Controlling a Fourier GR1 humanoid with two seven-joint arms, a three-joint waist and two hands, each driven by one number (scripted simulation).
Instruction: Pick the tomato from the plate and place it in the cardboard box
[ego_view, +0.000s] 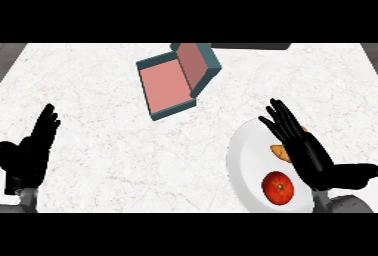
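Right hand (314, 155) sits low at the view's right, over the white plate (247, 150), fingers straight and spread, pointing up and to the left. Thumb sticks out to the right. It holds nothing. Palm and fingers cover the right part of the plate.

Tomato (278, 187) lies on the plate's lower half, just left of the right hand's palm, red with a small stem mark in the middle. Can't tell if the hand touches it; the two look very close, but no finger curls round it.

Small orange-brown item (279, 151) also on the plate, above the tomato, partly hidden behind the right hand's fingers. Too little shows to say what it is.

Left hand (29, 150) is at the view's left edge, open, fingers straight and pointing up, resting, holding nothing. Well apart from plate and box.

Cardboard box (173, 82) sits toward the far middle of the bench (111, 150), up and left of the plate, apart from it. Teal outside, pinkish inside, lid flipped open toward the upper right. It lies at an angle to the bench edges. Nothing visible inside.

Bench is white marble with faint veining.
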